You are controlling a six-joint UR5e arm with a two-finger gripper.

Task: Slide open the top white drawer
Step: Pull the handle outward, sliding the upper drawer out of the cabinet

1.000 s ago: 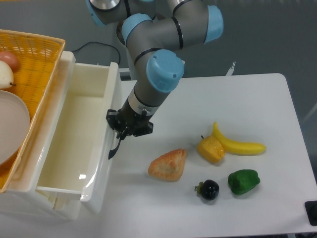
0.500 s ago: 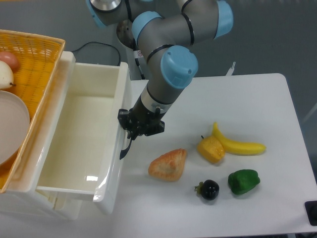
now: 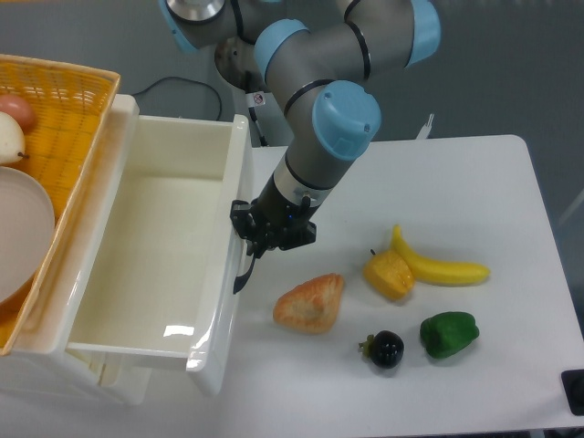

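The top white drawer [image 3: 160,246] stands pulled out to the right from the white cabinet, an empty glossy tray. Its curved black handle [image 3: 242,271] runs down the front panel. My gripper [image 3: 255,239] is shut on the upper part of that handle, pressed against the drawer's front wall. The grey and blue arm [image 3: 328,137] reaches down to it from the upper middle. The lower drawer shows only as a white corner [image 3: 109,379] under the open one.
A yellow wicker basket [image 3: 78,109] with a white plate and fruit sits on the cabinet at left. On the table lie a bread piece [image 3: 310,303], a yellow fruit [image 3: 390,274], a banana [image 3: 438,266], a dark mangosteen [image 3: 386,349] and a green pepper [image 3: 449,333].
The gripper has moved right with the handle in it, and the top drawer's front has slid out further to the right. The food on the table has not moved.
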